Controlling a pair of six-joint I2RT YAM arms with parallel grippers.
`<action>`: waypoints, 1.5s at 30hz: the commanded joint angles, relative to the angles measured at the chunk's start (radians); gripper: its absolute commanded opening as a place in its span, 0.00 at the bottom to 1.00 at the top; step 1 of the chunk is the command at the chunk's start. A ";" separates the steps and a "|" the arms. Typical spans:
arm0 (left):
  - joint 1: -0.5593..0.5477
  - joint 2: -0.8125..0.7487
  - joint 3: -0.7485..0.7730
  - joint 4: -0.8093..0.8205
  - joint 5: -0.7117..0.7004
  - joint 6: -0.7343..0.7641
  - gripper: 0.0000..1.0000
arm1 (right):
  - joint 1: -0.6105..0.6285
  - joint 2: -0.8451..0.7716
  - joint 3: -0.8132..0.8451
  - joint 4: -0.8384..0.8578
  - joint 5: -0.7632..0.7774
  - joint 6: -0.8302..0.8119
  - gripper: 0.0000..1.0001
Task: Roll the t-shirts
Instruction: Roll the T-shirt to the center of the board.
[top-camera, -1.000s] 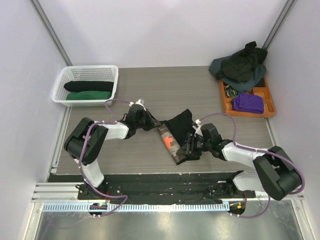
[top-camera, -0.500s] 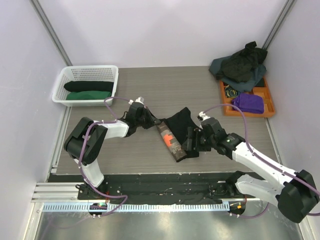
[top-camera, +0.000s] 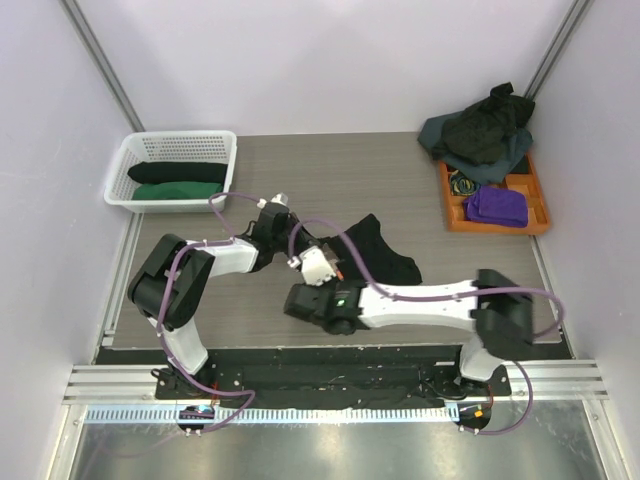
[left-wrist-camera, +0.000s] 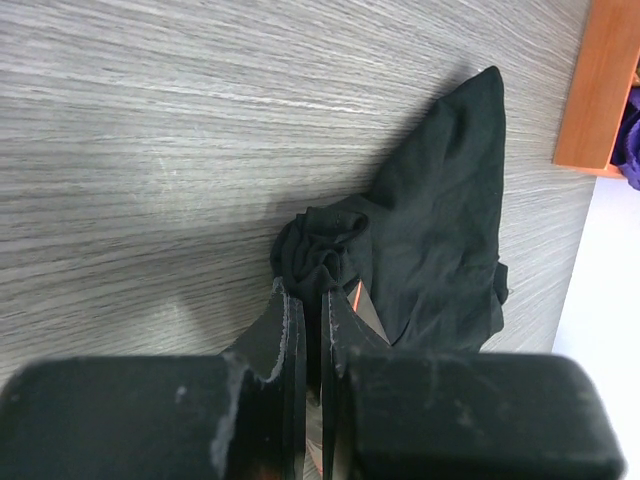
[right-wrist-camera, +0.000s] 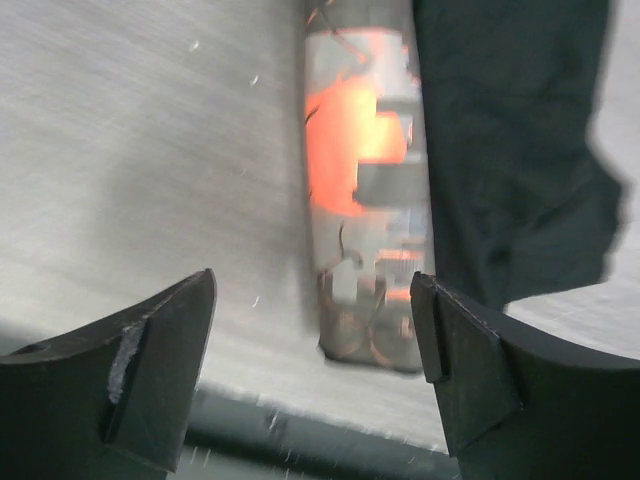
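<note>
A black t-shirt (top-camera: 385, 255) lies crumpled mid-table, with a grey and orange printed band (right-wrist-camera: 365, 180) along one side. In the left wrist view my left gripper (left-wrist-camera: 308, 295) is shut on the t-shirt's bunched end (left-wrist-camera: 318, 245); from above, the left gripper (top-camera: 298, 243) sits at the shirt's left corner. My right gripper (right-wrist-camera: 315, 340) is open and holds nothing. It hovers over the near end of the printed band, beside black cloth (right-wrist-camera: 510, 150). Seen from above, the right wrist (top-camera: 328, 300) reaches leftward and covers that end.
A white basket (top-camera: 180, 137) at the back left holds a rolled black shirt (top-camera: 178, 172) and a rolled green one (top-camera: 180, 190). A pile of dark shirts (top-camera: 480, 130) lies at the back right, above an orange tray (top-camera: 444, 195) holding purple cloth (top-camera: 497, 205).
My right gripper has opened and let go of the shirt. That arm has swung left and risen over the shirt's near end. The left gripper has stayed put.
</note>
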 joint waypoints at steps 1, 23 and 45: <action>-0.001 -0.045 0.037 -0.017 0.001 0.016 0.00 | 0.071 0.173 0.150 -0.160 0.391 0.028 0.89; 0.000 -0.075 0.088 -0.126 0.061 0.038 0.00 | 0.070 0.668 0.304 -0.197 0.643 -0.008 0.98; 0.014 -0.046 0.140 -0.182 0.097 0.053 0.00 | 0.016 0.707 0.206 -0.157 0.607 0.016 0.82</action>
